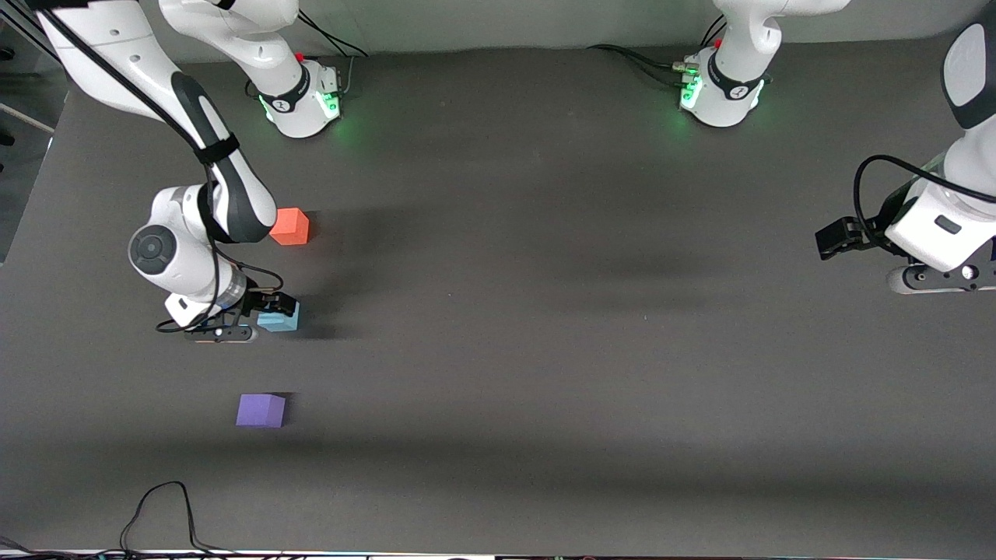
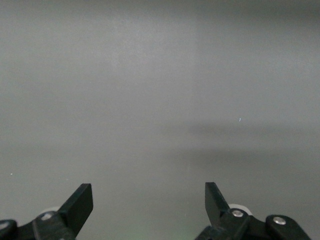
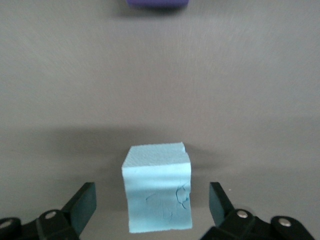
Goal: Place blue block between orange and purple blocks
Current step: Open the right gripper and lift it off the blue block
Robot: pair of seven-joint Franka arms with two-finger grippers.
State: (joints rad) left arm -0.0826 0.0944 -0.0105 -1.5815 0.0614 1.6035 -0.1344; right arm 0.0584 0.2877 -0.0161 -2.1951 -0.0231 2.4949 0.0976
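The blue block (image 1: 282,318) stands on the dark table between the orange block (image 1: 290,226), which lies farther from the front camera, and the purple block (image 1: 261,410), which lies nearer. My right gripper (image 1: 269,311) is low at the blue block. In the right wrist view my right gripper (image 3: 152,200) is open, with the blue block (image 3: 157,192) between its fingers and a gap on each side. The purple block's edge (image 3: 157,2) shows there too. My left gripper (image 1: 834,239) waits open and empty over bare table at the left arm's end (image 2: 149,197).
A black cable (image 1: 159,509) loops on the table near its front edge, nearer to the front camera than the purple block. The two arm bases (image 1: 303,97) (image 1: 720,93) stand along the back edge.
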